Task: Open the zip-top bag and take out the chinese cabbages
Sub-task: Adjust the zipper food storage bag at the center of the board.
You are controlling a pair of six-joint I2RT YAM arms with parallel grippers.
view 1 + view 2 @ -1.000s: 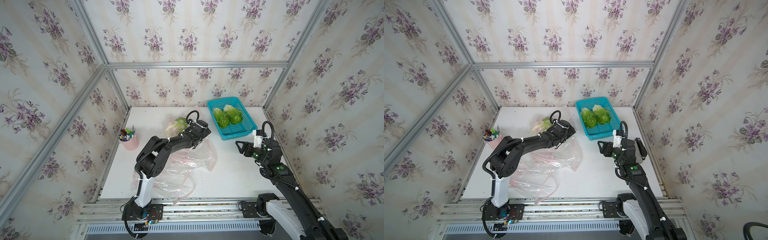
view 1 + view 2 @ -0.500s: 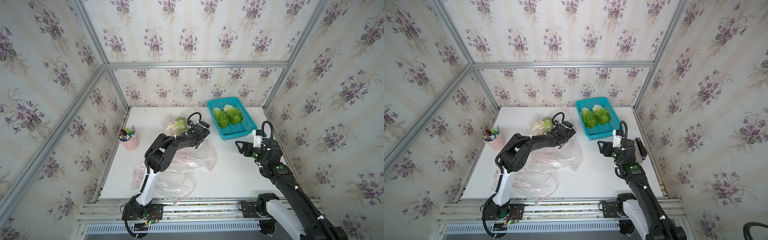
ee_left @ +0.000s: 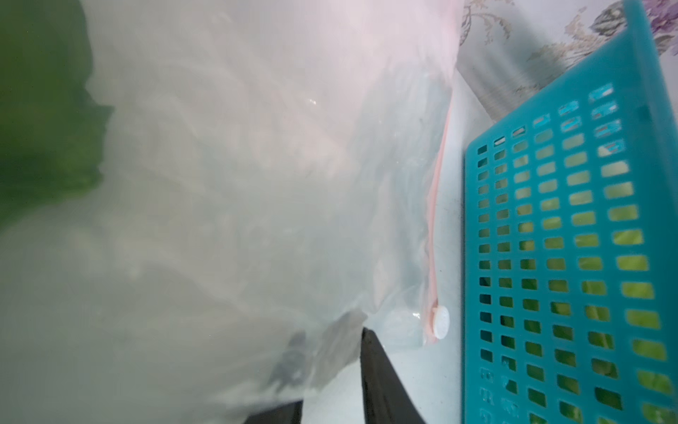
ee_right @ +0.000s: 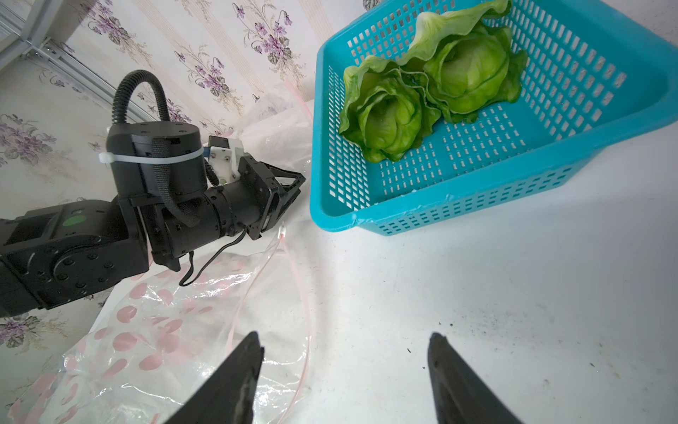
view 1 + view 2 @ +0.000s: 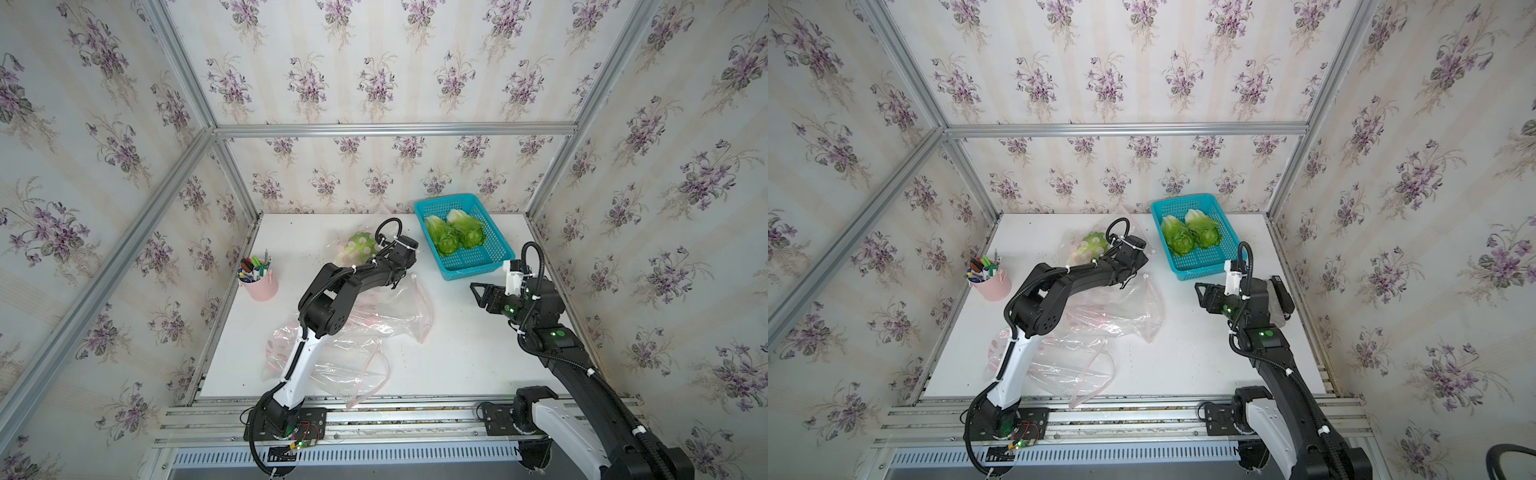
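Note:
One chinese cabbage (image 5: pixel 358 246) lies inside a clear zip-top bag (image 5: pixel 1077 245) with pink dots at the back of the table. My left gripper (image 5: pixel 411 255) is at that bag's end toward the basket. In the left wrist view its jaws (image 3: pixel 330 334) stand narrow, with bag film over one finger and against the other, and the white slider (image 3: pixel 440 323) is just beyond. Two more chinese cabbages (image 5: pixel 444 240) (image 4: pixel 469 69) lie in the blue basket (image 5: pixel 478 266). My right gripper (image 5: pixel 473 286) (image 4: pixel 345 339) hangs open and empty over the table.
Two empty dotted bags (image 5: pixel 390 311) (image 5: pixel 332 365) lie flat under and beside my left arm. A pink cup of pens (image 5: pixel 259 280) stands at the left edge. The basket (image 3: pixel 473 257) sits close beside my left gripper. Papered walls enclose three sides.
My left gripper's jaws have come together on the film of the cabbage bag, and that arm's elbow has swung to the right. The right arm has not moved.

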